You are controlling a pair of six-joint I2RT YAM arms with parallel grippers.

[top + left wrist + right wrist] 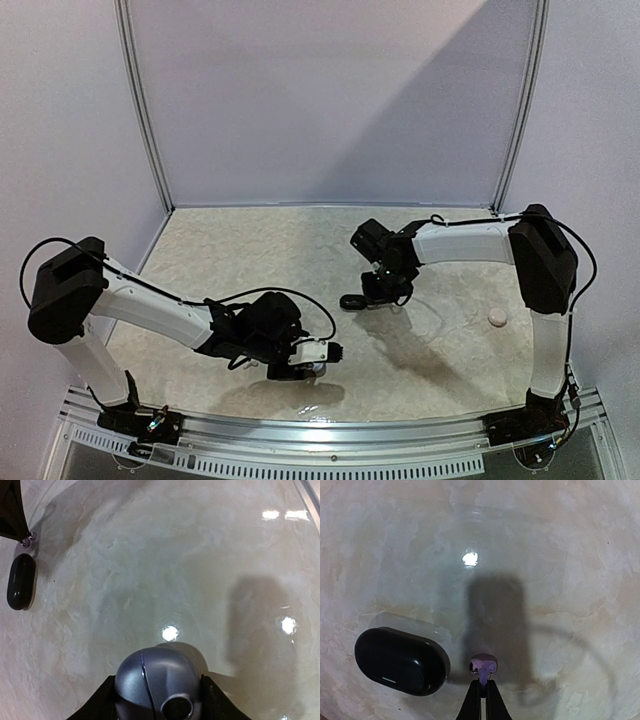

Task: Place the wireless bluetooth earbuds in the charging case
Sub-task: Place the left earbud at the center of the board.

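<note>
My left gripper (pixel 157 680) is shut on a dark silvery-grey rounded charging case (pixel 155 675), which has a seam and a round hole on top; it shows near the table's front in the top view (pixel 312 366). My right gripper (pixel 483 684) is shut on the stem of a tiny silvery earbud (pixel 483 663) with a purple sheen, held just above the table. A closed black oval charging case (pixel 400 661) lies just left of that gripper, and also shows in the top view (pixel 352 300) and the left wrist view (pixel 21 581). Another earbud lies on the table just left of my left gripper in the top view.
A small white round object (pixel 497 317) lies on the marbled table (pixel 250 250) to the right, near the right arm. A metal rail (pixel 330 432) runs along the near edge. Grey walls close in the back and sides.
</note>
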